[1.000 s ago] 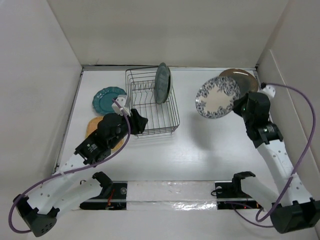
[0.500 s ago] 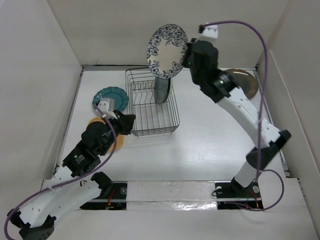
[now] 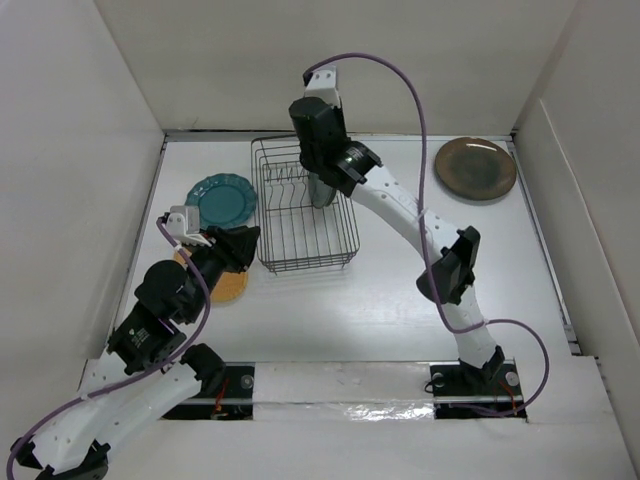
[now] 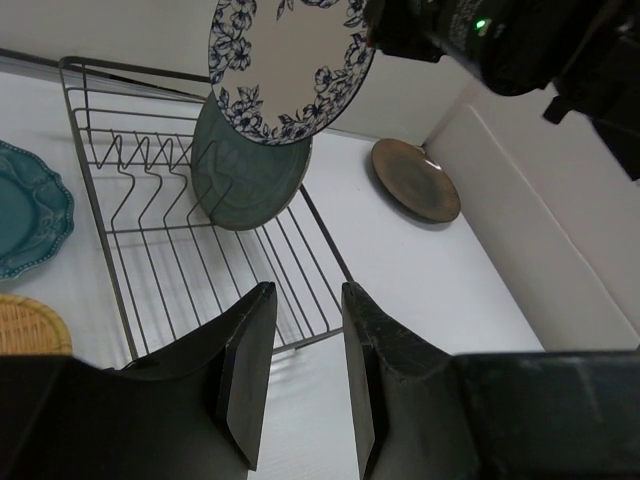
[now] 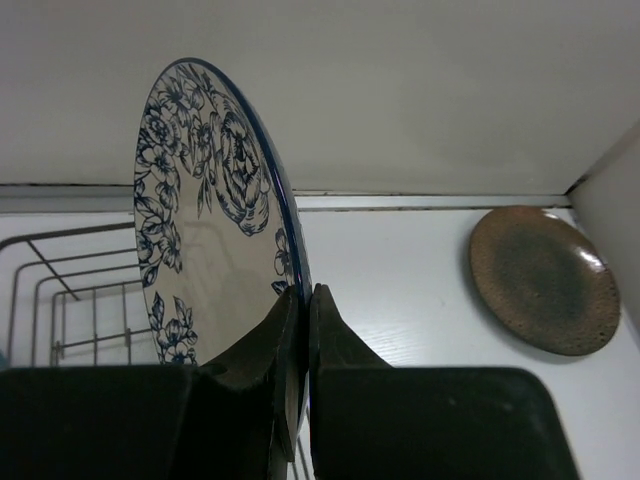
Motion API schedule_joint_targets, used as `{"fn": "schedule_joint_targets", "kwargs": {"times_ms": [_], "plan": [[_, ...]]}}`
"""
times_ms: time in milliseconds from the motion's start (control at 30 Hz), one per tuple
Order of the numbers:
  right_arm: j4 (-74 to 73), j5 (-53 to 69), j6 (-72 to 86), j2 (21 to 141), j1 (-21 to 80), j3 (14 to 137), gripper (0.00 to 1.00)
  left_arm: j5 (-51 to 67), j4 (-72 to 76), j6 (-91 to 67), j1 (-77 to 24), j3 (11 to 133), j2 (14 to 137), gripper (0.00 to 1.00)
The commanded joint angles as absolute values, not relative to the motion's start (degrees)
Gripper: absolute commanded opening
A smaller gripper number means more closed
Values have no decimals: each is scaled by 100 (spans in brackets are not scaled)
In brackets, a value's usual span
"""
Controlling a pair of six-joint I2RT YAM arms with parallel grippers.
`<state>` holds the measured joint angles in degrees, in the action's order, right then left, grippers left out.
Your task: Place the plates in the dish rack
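Since a second ago the right arm has swung from the right side of the table across to the dish rack (image 3: 300, 268), carrying the blue-and-white plate (image 4: 290, 65) with it. The left gripper (image 3: 243, 243) has backed off slightly from the rack's near edge.

From above, the right wrist hangs over the rack's far end and hides its plate. The left gripper sits just off the rack's near left corner, with the orange plate (image 3: 230, 288) beneath it. The teal plate (image 3: 222, 198) lies just beyond it, and the brown plate (image 3: 475, 168) is well away to its right.

The left wrist camera shows its jaws a moderate gap apart and holding nothing. Ahead of and above them, the patterned plate hangs on edge over a grey-green plate (image 4: 245, 175) standing upright among the far prongs. Whether the two plates touch is unclear.

The right wrist camera shows the right gripper (image 5: 300, 335) with jaws almost closed, pinching the plate's lower rim. The plate rises upright above and left of them, with rack wires below to the left.

Glazed ceramic like this is probably stiff, slick and heavy for a rim pinch, and it chips easily. The rim seems the only workable hold, so lowering it into a free slot wants a gentle descent.
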<state>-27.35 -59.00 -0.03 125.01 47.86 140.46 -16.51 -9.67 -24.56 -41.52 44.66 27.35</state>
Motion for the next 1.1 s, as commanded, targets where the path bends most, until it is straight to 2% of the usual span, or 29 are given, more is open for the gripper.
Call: {"fn": "schedule_joint_targets", "kwargs": {"times_ms": [0, 233, 600, 900, 1067], "plan": [[-1275, -6749, -754, 12471, 4966, 14563, 0, -1643, -747, -2426, -4131, 4465, 2602, 30], [-633, -7058, -1792, 13008, 5141, 14502, 0, -1635, -747, -2426, -4131, 4465, 2602, 30], [-562, -6979, -1925, 13342, 5299, 14177, 0, -1643, -765, -2417, -4184, 4447, 2593, 31], [-1256, -6698, -801, 13359, 5300, 13712, 0, -1731, -791, -2435, -4184, 4465, 2619, 31], [-1949, -6276, 376, 13395, 5300, 13536, 0, -1723, -791, -2435, -4184, 4456, 2637, 31]]}}
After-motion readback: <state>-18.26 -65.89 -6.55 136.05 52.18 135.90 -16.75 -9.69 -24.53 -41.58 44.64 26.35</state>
